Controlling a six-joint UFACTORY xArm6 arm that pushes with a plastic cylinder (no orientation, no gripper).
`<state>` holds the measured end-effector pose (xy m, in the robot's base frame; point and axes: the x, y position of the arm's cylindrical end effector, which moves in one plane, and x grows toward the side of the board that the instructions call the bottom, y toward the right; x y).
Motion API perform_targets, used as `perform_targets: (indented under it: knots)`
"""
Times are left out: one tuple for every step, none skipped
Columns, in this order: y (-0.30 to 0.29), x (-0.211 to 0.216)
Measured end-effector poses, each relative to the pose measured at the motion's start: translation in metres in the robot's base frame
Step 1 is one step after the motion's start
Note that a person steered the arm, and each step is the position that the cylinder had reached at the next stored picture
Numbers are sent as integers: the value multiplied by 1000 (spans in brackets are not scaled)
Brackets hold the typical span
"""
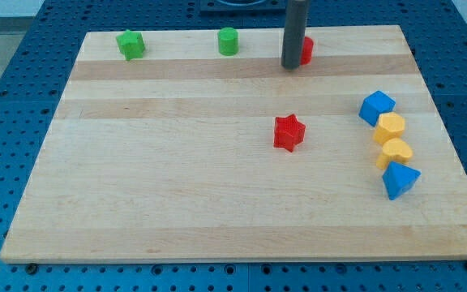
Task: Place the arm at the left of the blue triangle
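Note:
The blue triangle (400,179) lies near the board's right edge, at the bottom of a column of blocks. My tip (290,66) is far from it, near the top of the board, up and to the left. The rod stands in front of a red block (306,50) and hides most of it, so its shape cannot be made out. The tip touches or nearly touches that red block's left side.
Above the blue triangle sit two yellow blocks (395,152) (389,127) and a blue cube (376,107). A red star (289,132) lies mid-board. A green star (130,45) and a green cylinder (229,40) sit along the top edge. The wooden board (177,195) rests on a blue pegboard.

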<state>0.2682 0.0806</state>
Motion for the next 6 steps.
perform_targets:
  knots:
    - [0,-20]
    - [1,-23]
    - [25,-28]
    - [39,-28]
    - [44,-28]
    - [51,-28]
